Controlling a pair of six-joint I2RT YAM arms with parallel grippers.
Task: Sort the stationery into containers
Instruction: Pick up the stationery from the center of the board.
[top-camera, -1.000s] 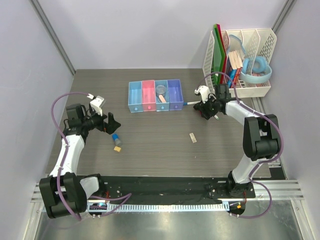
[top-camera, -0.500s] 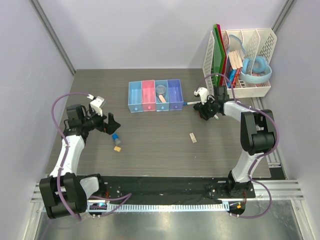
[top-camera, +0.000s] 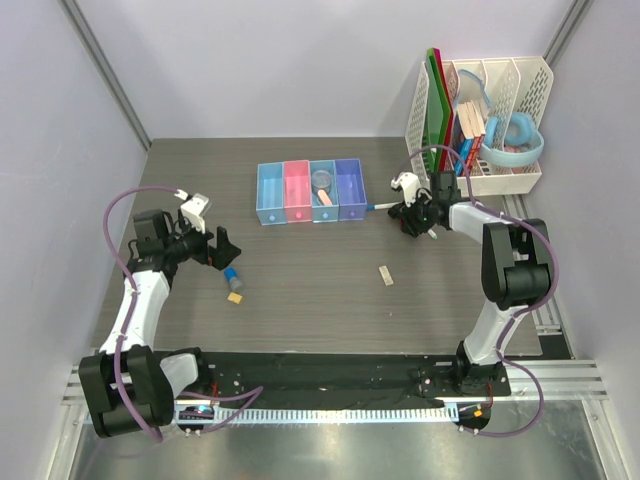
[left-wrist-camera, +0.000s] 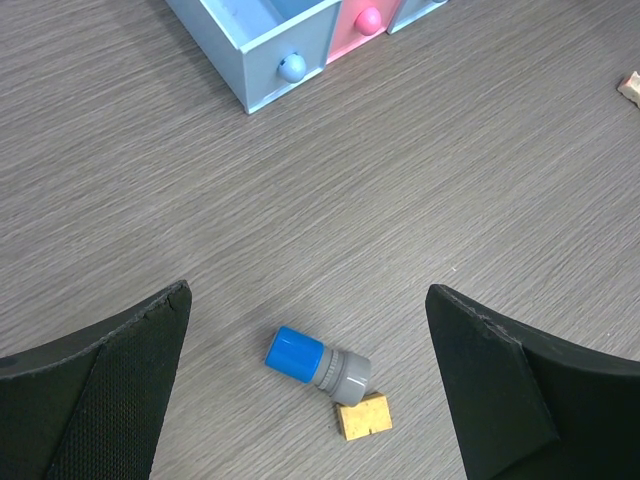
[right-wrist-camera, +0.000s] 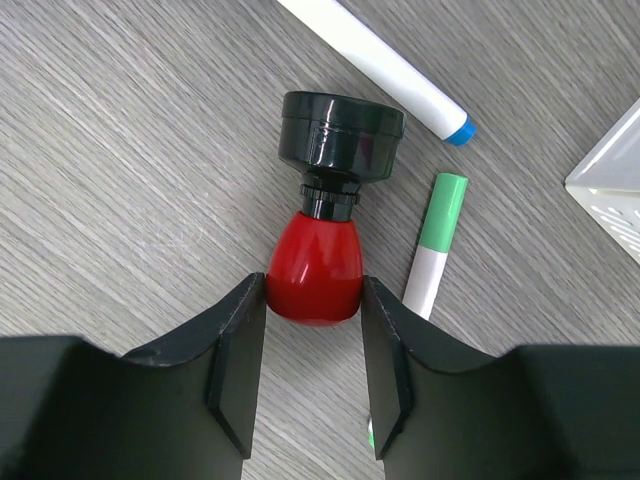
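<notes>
Red-black piece (right-wrist-camera: 322, 215) is lying on the bench (right-wrist-camera: 120, 150) between the right fingers (right-wrist-camera: 235, 370), which are sitting narrow against both flanks of its glossy red bulb — long axis running straight away, black disc cap at the far end. Beyond, two smooth white pens (right-wrist-camera: 385, 65) are lying. Left fingers (left-wrist-camera: 110, 390) are standing wide, holding nothing.

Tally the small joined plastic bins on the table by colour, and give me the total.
Light-blue translucent plastic bins: 2
Pink translucent plastic bin: 1
Violet-blue translucent plastic bin: 1
Total: 4
</notes>
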